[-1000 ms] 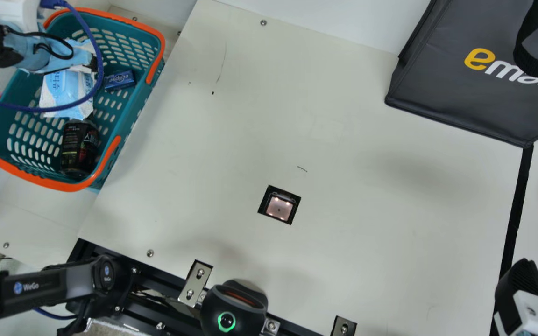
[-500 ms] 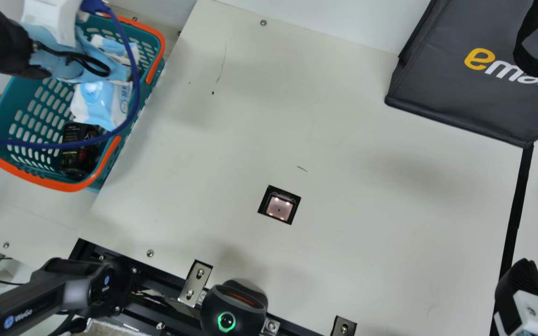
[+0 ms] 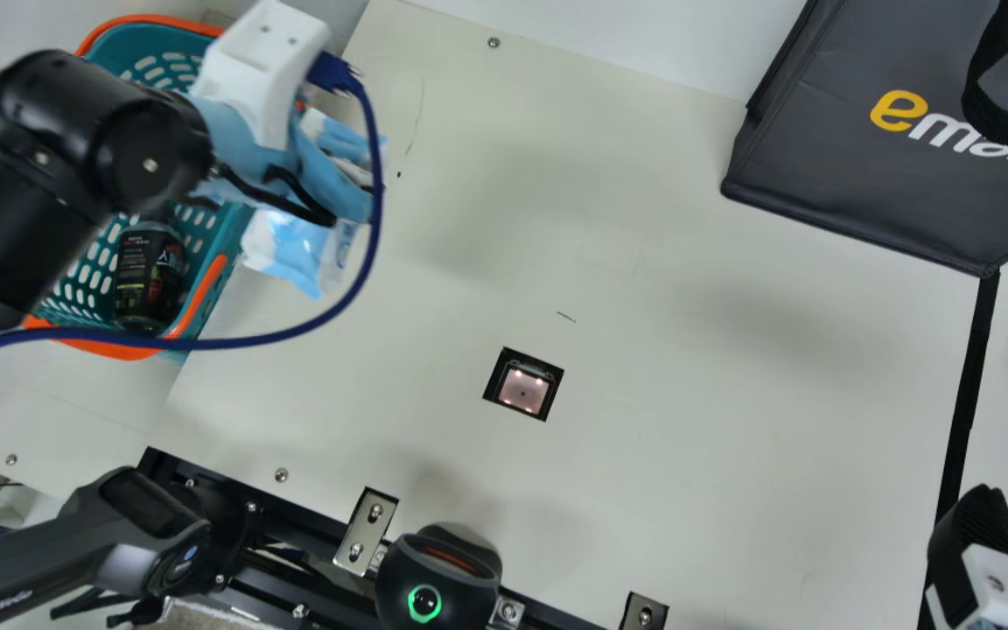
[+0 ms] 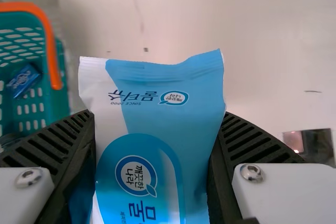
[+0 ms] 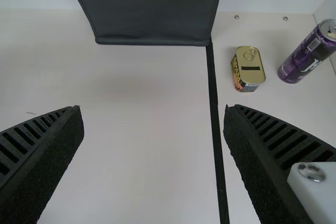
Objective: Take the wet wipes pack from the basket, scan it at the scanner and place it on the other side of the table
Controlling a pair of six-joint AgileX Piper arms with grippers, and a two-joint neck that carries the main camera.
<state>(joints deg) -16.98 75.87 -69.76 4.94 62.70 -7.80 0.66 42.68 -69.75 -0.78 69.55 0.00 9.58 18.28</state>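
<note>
Cream bench [image 3: 688, 420]: left arm [image 3: 49, 192] has swung over it. Teal basket [image 3: 206, 290]: wet wipes pack [image 4: 142, 161] carried clear; retrieval apparently done, scan next. Pack gripped between fingers of left pincer [image 4: 157, 116], protruding past the tips. Right pincer [image 5: 152, 108]: spread, unloaded. Scanner window [image 3: 522, 391]: unreached.

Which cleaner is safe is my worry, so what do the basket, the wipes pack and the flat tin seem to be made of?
Basket: likely moulded plastic, smooth, judging by the even rows of slots.
Wipes pack: probably soft plastic film, printed, with a crimped, wrinkling end seal.
Flat tin: seemingly metal, its gold-toned lid shiny with a ring pull.
</note>
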